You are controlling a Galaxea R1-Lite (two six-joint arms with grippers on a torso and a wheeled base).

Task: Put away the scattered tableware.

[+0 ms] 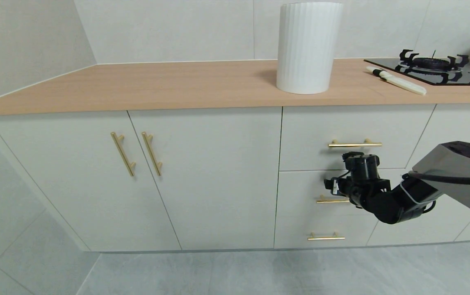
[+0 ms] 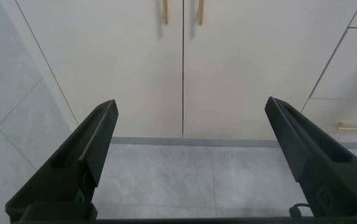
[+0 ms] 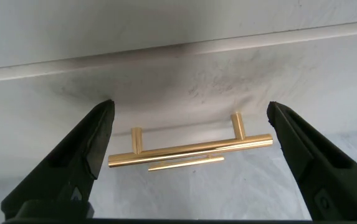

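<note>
Right arm [image 1: 399, 198], black and angled, extends from the right side of the kitchen, low in front of the middle drawer [image 1: 300, 192], with its wrist bent upward. The right jaws stand spread wide and hold nothing. The brass middle drawer handle [image 3: 190, 148] lies level in the gap ahead of them, close but not touched.

The knife [image 1: 397, 80], the one piece of tableware out, has a pale cream blade and a handle banded in black and white. It lies flat on the wooden counter [image 1: 177, 86], just beside the front corner of the black gas hob [image 1: 436, 71] and to the right of a tall white ribbed container [image 1: 306, 47]. It sits up on the counter, well apart from the right jaws at the drawer fronts below.

The left jaws are also wide open and empty, facing the foot of the double cabinet doors [image 2: 183, 68] over the grey tiled floor [image 2: 184, 180].
</note>
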